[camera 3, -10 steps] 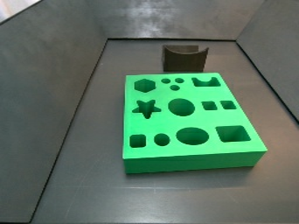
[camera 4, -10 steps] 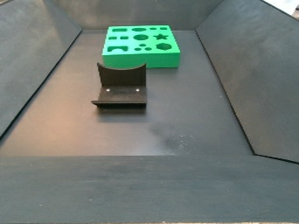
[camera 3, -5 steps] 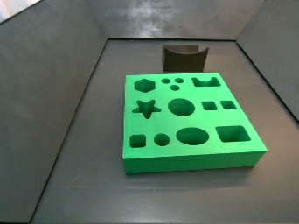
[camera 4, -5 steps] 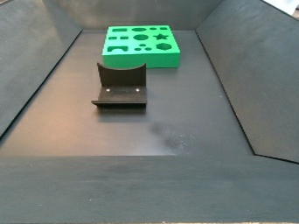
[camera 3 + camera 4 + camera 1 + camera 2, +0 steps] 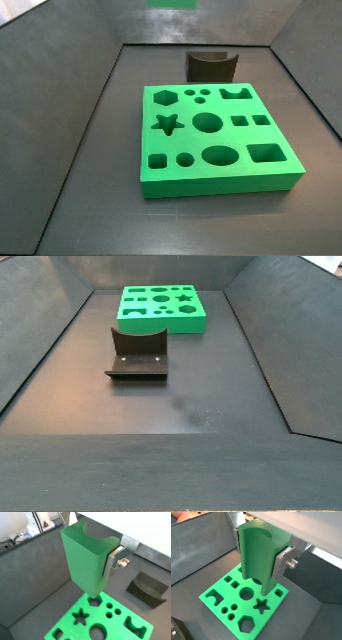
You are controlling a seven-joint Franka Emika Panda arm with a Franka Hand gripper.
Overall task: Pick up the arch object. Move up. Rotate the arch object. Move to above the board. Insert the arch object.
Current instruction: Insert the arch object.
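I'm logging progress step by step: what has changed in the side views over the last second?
A bit of green, the arch object, now shows at the top edge in a side view; a second ago nothing was there. It seems to be moving sideways over the board. Both wrist views show the gripper shut on it above the board. The board and the fixture have not moved.

The gripper shows two flat silver fingers in both wrist views, one on each side of the tall bright green arch block. That block hides part of the big green cut-out board. A side view crops it to a green sliver.
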